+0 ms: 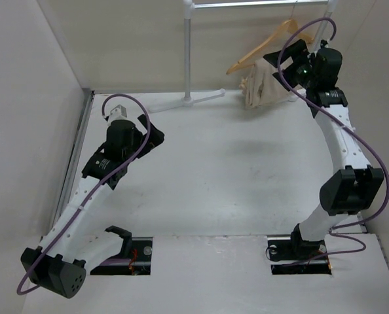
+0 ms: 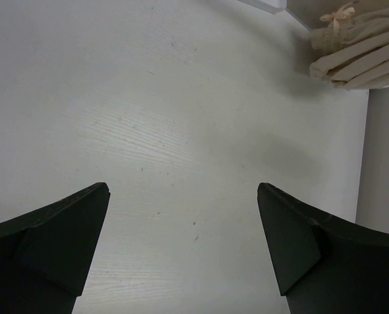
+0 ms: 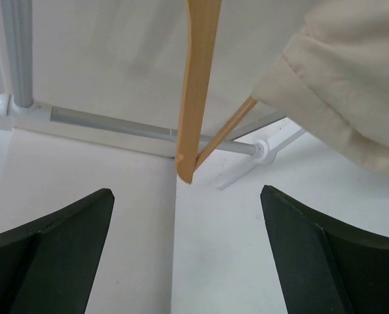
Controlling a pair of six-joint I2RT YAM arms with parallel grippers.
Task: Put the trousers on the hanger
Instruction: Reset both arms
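Observation:
The light wooden hanger (image 1: 260, 47) hangs tilted from the white rack at the back right. The beige trousers (image 1: 262, 85) are draped over its lower bar and hang down above the table. My right gripper (image 1: 291, 62) is open and empty just to the right of the hanger and trousers. In the right wrist view the hanger's end (image 3: 196, 98) and the trousers (image 3: 345, 72) sit beyond the open gripper (image 3: 185, 261), apart from the fingers. My left gripper (image 1: 154, 136) is open and empty over the table at the left; the left wrist view shows the gripper (image 2: 181, 255) over bare table, with the trousers (image 2: 358, 46) far off.
The white rack's upright pole (image 1: 188, 49) and its foot (image 1: 181, 101) stand at the back centre; its top rail (image 1: 260, 4) runs right. The pole (image 3: 18, 52) and base bar (image 3: 116, 123) also show in the right wrist view. White walls enclose the table at the left and back.

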